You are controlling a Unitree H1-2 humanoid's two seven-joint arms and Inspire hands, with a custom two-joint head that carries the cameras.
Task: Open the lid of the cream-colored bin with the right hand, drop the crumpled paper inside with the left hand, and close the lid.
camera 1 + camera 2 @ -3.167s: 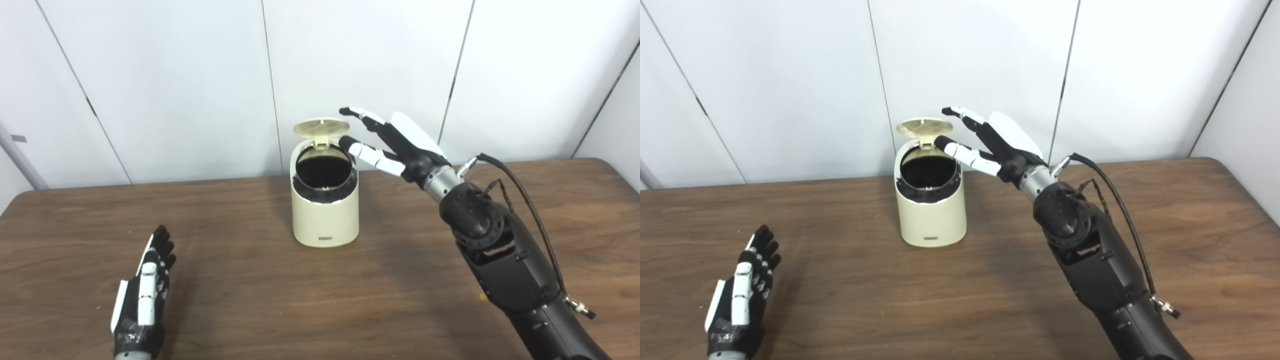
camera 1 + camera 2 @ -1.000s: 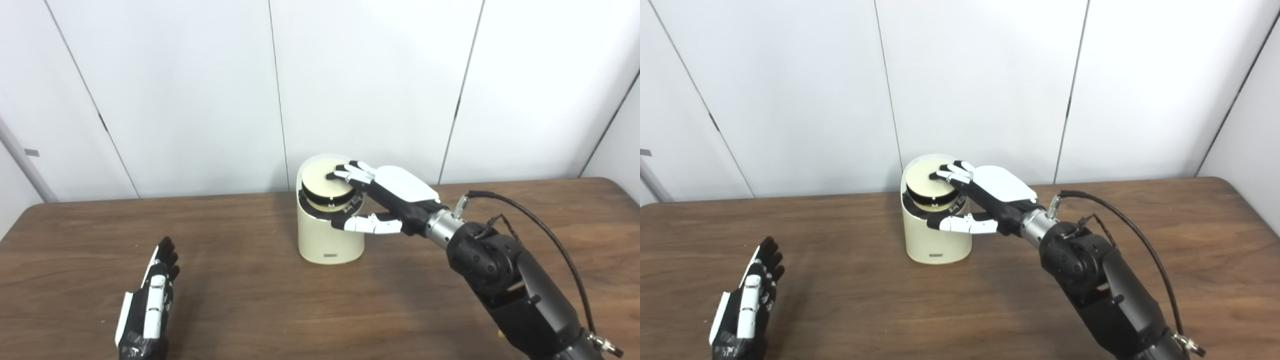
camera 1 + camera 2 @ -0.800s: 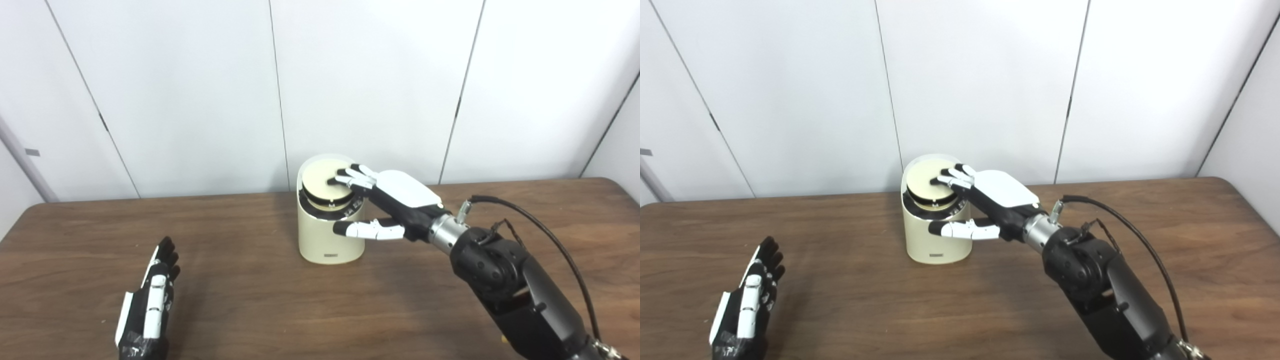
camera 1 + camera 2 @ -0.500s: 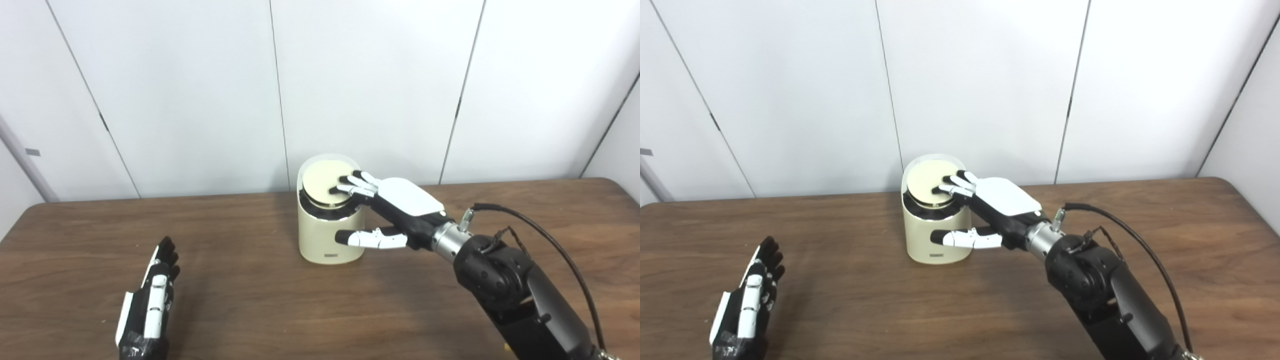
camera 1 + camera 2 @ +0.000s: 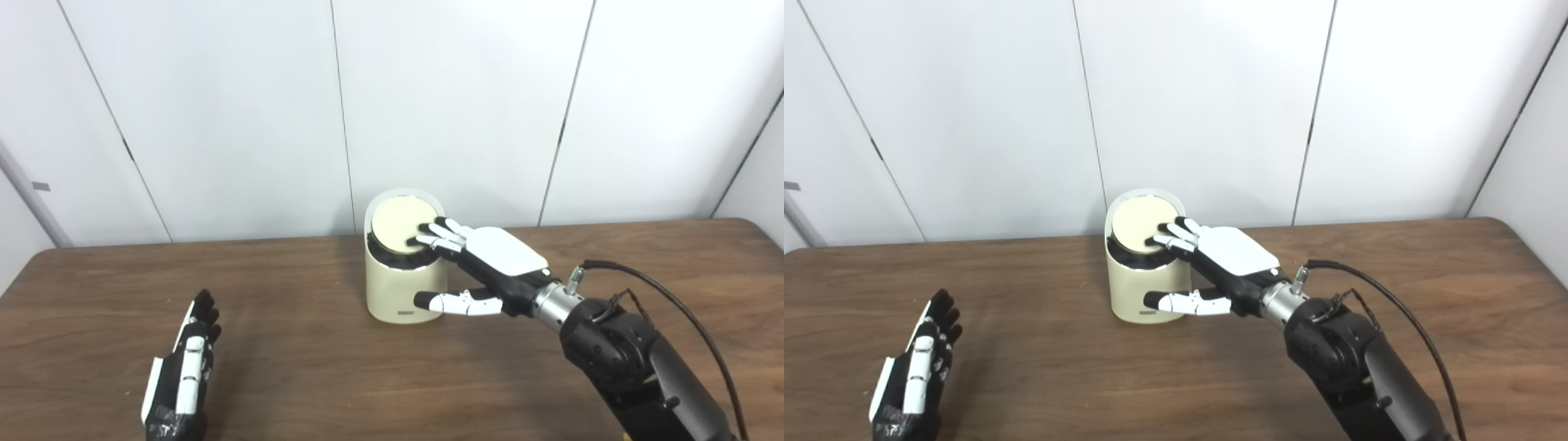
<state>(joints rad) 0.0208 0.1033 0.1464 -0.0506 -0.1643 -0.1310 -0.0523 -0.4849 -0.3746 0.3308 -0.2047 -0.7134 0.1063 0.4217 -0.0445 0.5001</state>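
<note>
— Where's the bin (image 5: 401, 288) from where you stand?

— Upright near the far edge of the tabletop (image 5: 318, 367), about the middle, close to the white wall panels (image 5: 245, 110). It's cream, with a dark ring under the top.

— And the lid (image 5: 398, 233)?

— Down flat on the top of the bin, tilted a little toward us, as the top itself slopes. The round cream face shows whole apart from its right edge.

— What covers that edge?

— The right hand (image 5: 484, 263). Its arm comes in from the lower right, a black cable (image 5: 1396, 306) looping off the wrist. The fingers (image 5: 436, 236) are stretched out and spread, their tips lying on the right rim of the lid. The thumb (image 5: 450, 302) sticks out lower down, in front of the bin's right side near its base. I can't tell whether the thumb touches the wall. The hand grips nothing; it's spread wide.

— The left hand (image 5: 915, 367)?

— Well apart from the bin, low over the near left of the tabletop. It's turned on edge, fingers straight and close together, pointing away from us. Nothing is in it.

— And the paper?

— I can't see it anywhere from here.
</note>
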